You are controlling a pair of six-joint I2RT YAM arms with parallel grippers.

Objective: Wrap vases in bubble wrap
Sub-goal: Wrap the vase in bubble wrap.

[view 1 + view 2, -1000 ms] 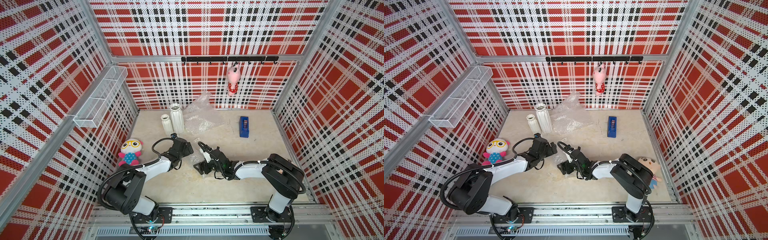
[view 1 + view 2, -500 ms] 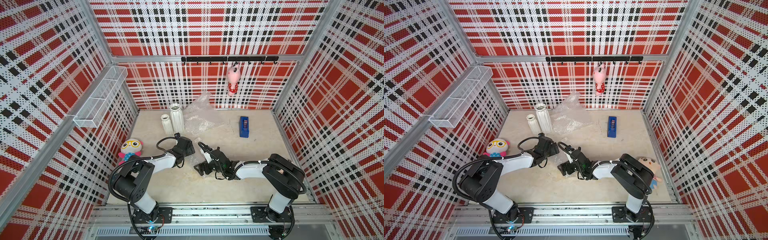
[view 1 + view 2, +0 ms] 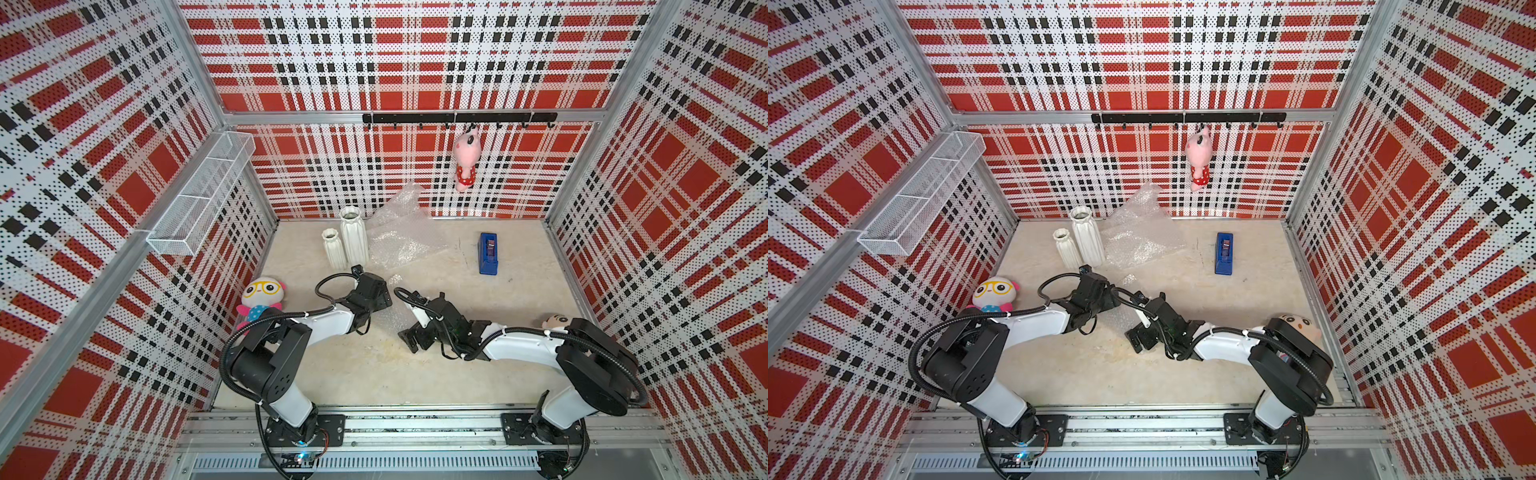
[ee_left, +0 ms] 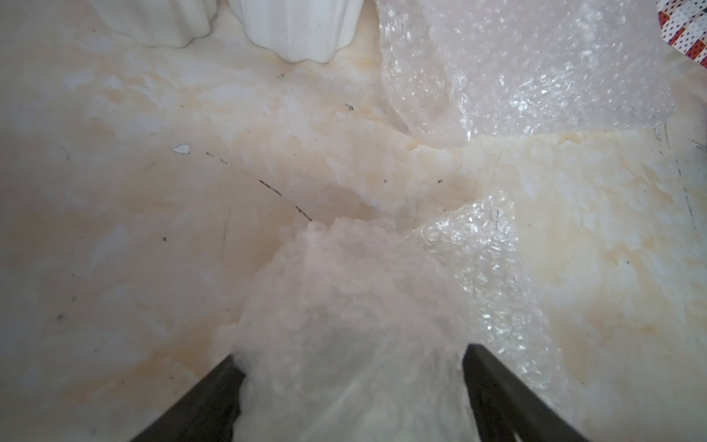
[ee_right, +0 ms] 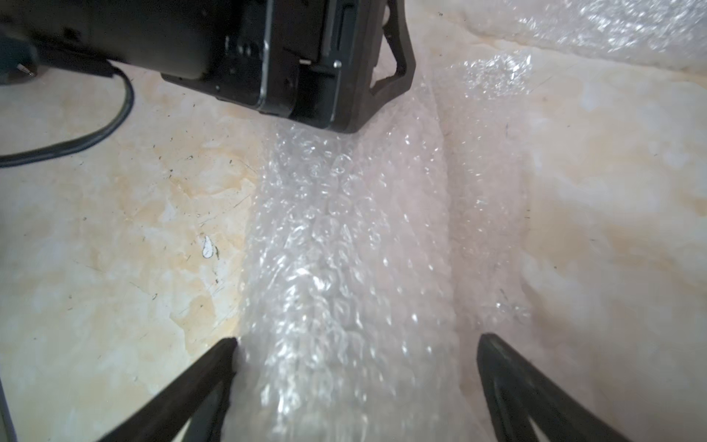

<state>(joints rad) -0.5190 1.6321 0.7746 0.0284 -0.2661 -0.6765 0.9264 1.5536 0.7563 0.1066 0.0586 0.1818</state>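
Note:
A roll of bubble wrap (image 3: 395, 318) (image 3: 1115, 320) lies on the table between my two grippers. The left gripper (image 3: 384, 299) (image 4: 350, 359) holds one end: the roll (image 4: 344, 325) fills its wide jaws and touches both fingers. My right gripper (image 3: 409, 324) (image 5: 357, 344) stands open around the other end of the roll (image 5: 344, 268), facing a left finger (image 5: 398, 72). What the roll contains is hidden. A short white ribbed vase (image 3: 334, 249) and a taller one (image 3: 354, 237) stand upright at the back left. A loose bubble wrap sheet (image 3: 403, 232) (image 4: 535, 69) lies beside them.
A blue tape dispenser (image 3: 488, 253) lies at the back right. One plush toy (image 3: 259, 301) leans on the left wall, another (image 3: 555, 322) sits behind the right arm. A pink plush (image 3: 466, 164) hangs from the hook rail. A wire basket (image 3: 199, 199) juts from the left wall.
My left arm has swung in and its gripper has shifted slightly right onto the roll's end. The right gripper's jaws have opened wider; the right arm has moved slightly up and sideways.

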